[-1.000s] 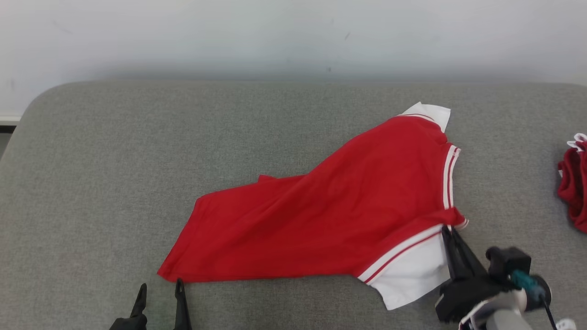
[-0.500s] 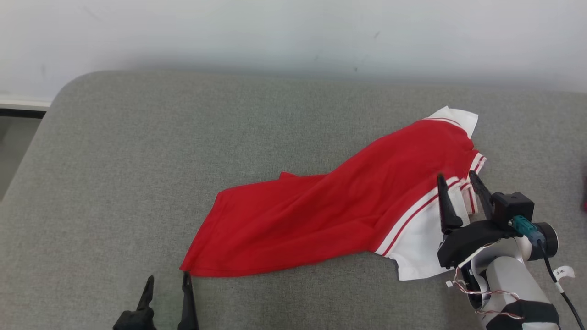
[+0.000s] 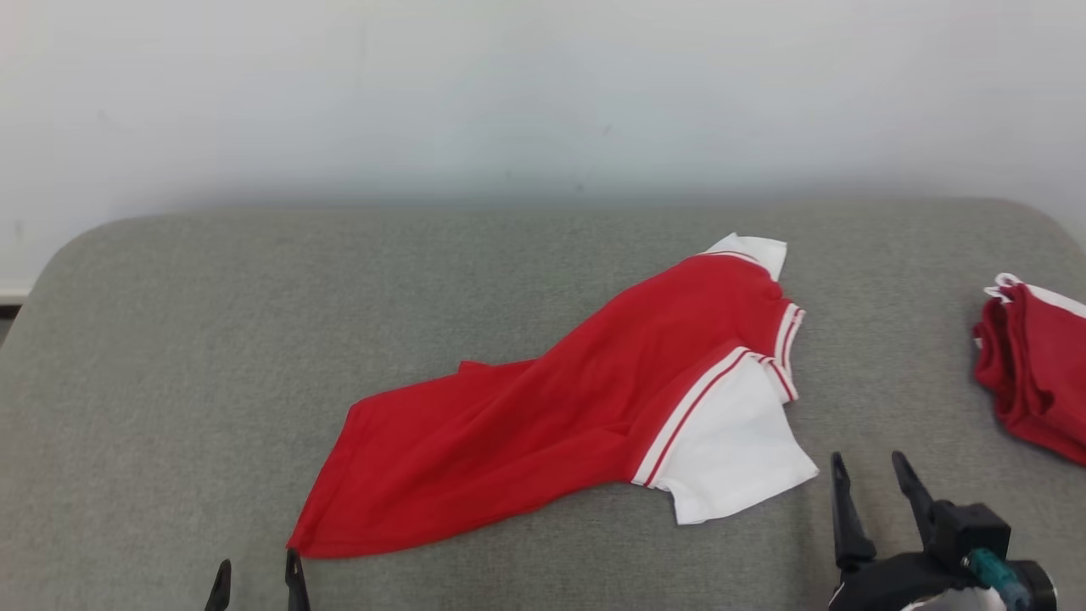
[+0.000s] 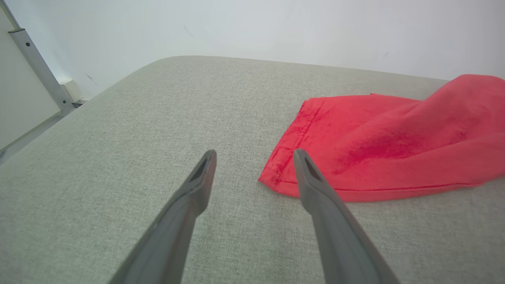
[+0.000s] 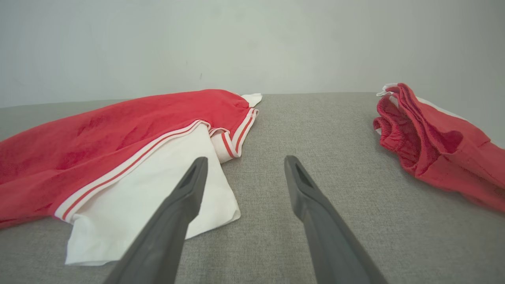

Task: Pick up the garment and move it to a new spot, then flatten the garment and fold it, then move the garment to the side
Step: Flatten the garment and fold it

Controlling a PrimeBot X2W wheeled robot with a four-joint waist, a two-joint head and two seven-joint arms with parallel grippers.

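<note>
While poised just right of the shirt, stands spread wide and empty: right gripper, both fingers clear of the cloth, tips pointing along the outer edge of the white sleeve. From the right wrist view, left finger drawn across that sleeve's near corner, right finger across bare cushion beside the shirt. At the shirt's opposite end, likewise gaping and holding nothing: left gripper, its right fingertip just beside the red hem corner; cannot tell whether touching it. Outward from there, lies slack and rumpled on the cushion rather than flat, red body running from that hem corner up and away toward the collar end on the right. Shows a small flap of red poking out along the far edge near the middle. Carries the white sleeve, edged with red and white stripes, laid over the near right side, and a second scrap of white peeking out at the far right tip. Well to the right of the shirt, apart from it, a bunched heap of red cloth with white trim. Behind the shirt, past the cushion's rounded far edge, a plain pale wall.
</note>
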